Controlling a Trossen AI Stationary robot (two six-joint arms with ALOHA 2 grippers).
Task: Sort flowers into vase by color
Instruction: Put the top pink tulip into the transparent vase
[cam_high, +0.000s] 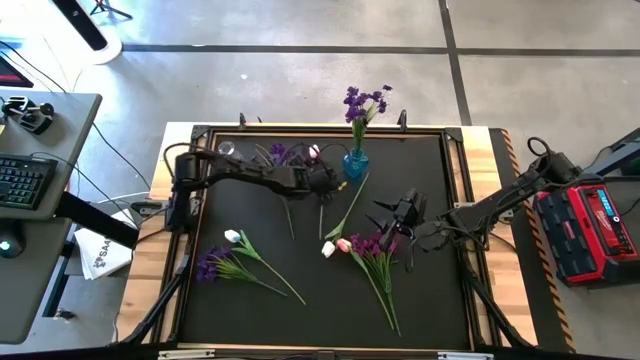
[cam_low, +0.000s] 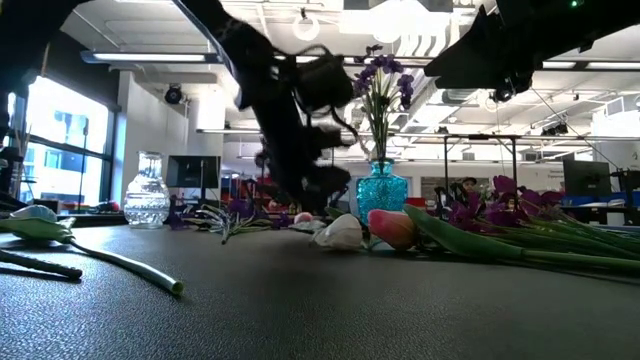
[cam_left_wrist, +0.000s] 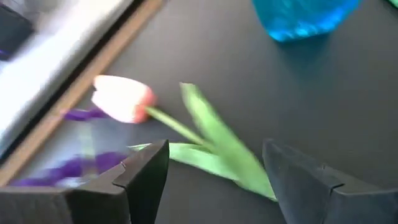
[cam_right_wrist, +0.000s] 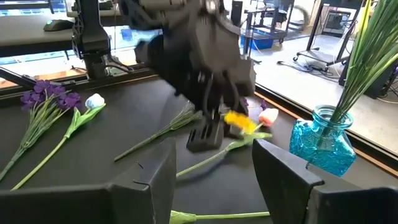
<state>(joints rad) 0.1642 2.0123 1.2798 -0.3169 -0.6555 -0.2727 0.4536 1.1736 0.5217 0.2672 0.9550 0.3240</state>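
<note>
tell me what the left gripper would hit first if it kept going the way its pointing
Most likely the pink tulip: its stem and leaf lie between the open fingers of the left gripper. The blue vase sits farther on.

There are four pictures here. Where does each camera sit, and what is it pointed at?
High view: above the table, looking straight down; shows both arms, the left gripper beside the blue vase, the right gripper mid-table.
Low view: at tabletop height, looking across the flowers into the room; arms come in from above.
Left wrist view: on the left arm, looking past its open fingers at a pink tulip.
Right wrist view: on the right arm, past its open fingers, facing the left arm.
All four views share the blue vase.
</note>
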